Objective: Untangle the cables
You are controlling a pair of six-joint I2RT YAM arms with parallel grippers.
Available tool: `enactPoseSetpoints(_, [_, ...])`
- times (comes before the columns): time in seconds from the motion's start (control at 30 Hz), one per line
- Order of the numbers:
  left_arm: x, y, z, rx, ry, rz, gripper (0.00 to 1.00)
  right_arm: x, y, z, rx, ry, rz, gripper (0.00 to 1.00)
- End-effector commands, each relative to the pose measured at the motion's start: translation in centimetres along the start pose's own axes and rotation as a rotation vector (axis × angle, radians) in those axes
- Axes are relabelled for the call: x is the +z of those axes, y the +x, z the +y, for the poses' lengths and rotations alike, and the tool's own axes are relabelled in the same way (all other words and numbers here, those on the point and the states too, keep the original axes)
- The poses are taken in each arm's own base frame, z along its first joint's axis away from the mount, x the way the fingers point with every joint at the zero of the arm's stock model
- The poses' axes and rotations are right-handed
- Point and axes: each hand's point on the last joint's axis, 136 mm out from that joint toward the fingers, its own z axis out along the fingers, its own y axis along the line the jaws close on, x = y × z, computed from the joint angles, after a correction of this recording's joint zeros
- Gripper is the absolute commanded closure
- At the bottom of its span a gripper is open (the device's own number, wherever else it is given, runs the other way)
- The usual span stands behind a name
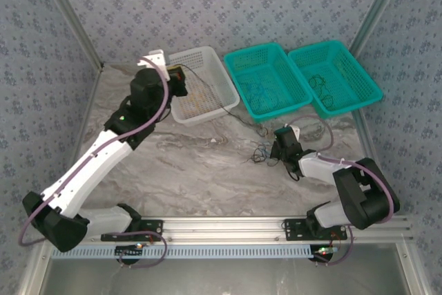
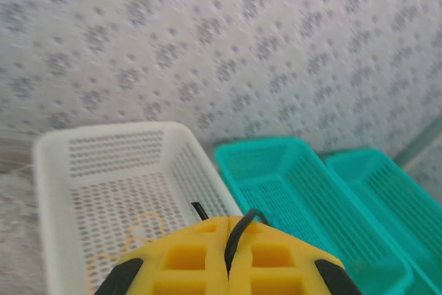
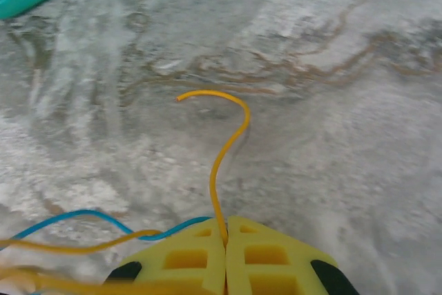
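**Both claws pressed together on wires, with three baskets on a marbled table.**
From above, the left claw (image 1: 179,77) sits at the left wall of the one white basket (image 1: 193,51), which holds thin orange wire. Two teal baskets (image 1: 252,50) (image 1: 314,46) stand further to its right, the nearer with thin blue wires inside, the other with thin dark ones. The cables (image 1: 261,153) lie in a loose clump on the grey marbled table (image 1: 186,170), right at the tip of the right claw (image 1: 276,148). Flower-patterned wallpaper rises on three sides. At the left wrist, the yellow fingers (image 2: 186,257) are closed together, pinching a black wire (image 2: 238,229). The white basket lies ahead with one orange loop (image 2: 131,236), and both teal baskets are ahead to the right. At the right wrist, the fingers are closed on an orange wire (image 3: 224,150) that curls ahead over the table. One blue wire (image 3: 90,215) lies to their left.
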Motion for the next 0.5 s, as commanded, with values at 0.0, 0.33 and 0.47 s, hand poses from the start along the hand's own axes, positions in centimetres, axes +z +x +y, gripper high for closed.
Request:
enactPoseSetpoints(0.0, [-1.5, -1.7, 2.4, -0.053, -0.114, -0.073, 1.0, -0.5, -0.2, -2.3, 0.07, 0.1, 0.017, 1.0])
enactPoseSetpoints(0.33, [-2.5, -2.1, 3.2, -0.077, -0.087, -0.046, 1.0, -2.0, -3.2, -0.9, 0.042, -0.022, -0.066, 0.93])
enactPoseSetpoints(0.47, [-1.6, -0.3, -1.2, -0.038, 0.126, 0.093, 1.0, -5.7, -6.7, 3.7, -0.087, -0.282, -0.196, 0.53])
